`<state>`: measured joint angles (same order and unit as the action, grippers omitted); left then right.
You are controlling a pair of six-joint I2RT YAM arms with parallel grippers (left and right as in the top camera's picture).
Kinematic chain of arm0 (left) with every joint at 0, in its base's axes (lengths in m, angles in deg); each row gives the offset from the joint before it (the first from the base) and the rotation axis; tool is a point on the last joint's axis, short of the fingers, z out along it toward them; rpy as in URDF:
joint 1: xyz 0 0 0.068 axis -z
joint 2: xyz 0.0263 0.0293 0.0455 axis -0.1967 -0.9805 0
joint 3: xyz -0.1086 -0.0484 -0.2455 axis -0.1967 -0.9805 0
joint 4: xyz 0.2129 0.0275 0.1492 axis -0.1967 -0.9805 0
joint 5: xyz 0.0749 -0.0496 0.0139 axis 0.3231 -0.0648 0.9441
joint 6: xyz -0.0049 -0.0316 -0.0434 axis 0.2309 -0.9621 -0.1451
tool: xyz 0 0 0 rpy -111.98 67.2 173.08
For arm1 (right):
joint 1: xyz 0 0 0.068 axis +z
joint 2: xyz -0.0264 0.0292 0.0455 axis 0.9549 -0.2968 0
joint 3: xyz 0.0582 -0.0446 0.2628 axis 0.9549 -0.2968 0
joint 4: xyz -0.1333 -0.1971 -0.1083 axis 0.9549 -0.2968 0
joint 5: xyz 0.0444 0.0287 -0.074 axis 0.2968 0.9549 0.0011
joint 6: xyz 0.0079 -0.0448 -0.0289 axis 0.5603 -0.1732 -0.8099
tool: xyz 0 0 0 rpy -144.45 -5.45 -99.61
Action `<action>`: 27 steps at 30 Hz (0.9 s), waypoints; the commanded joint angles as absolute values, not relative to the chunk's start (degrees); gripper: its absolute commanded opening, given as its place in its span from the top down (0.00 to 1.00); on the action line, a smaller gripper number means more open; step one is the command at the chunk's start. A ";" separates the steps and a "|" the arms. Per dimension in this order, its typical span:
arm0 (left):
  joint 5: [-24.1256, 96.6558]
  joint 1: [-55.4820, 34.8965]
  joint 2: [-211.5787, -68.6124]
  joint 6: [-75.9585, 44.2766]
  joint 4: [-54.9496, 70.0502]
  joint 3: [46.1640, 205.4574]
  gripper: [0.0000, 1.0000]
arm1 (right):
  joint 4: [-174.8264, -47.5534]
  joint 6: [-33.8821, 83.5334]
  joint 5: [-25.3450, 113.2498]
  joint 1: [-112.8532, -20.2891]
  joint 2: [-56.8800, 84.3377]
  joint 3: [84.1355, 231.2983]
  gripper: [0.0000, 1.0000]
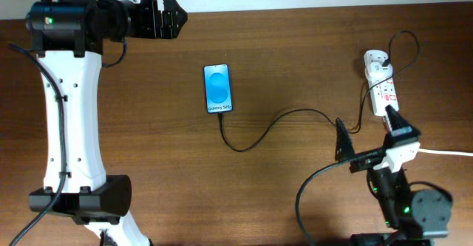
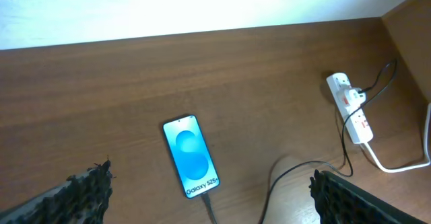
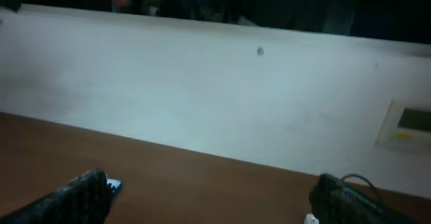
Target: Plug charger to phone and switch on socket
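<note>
The phone (image 1: 218,89) lies flat mid-table, its blue screen lit and reading "Galaxy S25+"; it also shows in the left wrist view (image 2: 191,156). The thin black charger cable (image 1: 275,124) runs from the phone's near end across to the white socket strip (image 1: 381,81) at the right, where its black plug sits; the cable (image 2: 273,183) and the socket (image 2: 351,108) also show in the left wrist view. My left gripper (image 1: 169,18) is open and empty at the far left edge. My right gripper (image 1: 367,137) is open and empty, just below the socket.
The socket's thick white cord (image 1: 447,152) trails off to the right edge. A white wall (image 3: 215,96) bounds the far side of the brown table (image 1: 295,46). The left arm's white body (image 1: 70,113) stands along the table's left side.
</note>
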<state>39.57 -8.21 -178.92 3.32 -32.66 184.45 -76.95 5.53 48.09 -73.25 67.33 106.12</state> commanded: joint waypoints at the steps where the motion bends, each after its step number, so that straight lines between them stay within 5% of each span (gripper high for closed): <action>1: 39.94 -8.40 -178.14 3.73 -32.90 185.15 0.01 | -74.59 5.33 46.15 -72.57 72.05 99.85 0.02; 27: 39.94 -8.40 -178.14 3.73 -32.96 185.15 0.01 | -78.24 5.33 45.71 -72.57 84.32 84.16 0.02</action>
<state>39.54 -8.21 -178.92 3.32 -32.85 184.45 -77.72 5.50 46.26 -73.05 83.70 84.57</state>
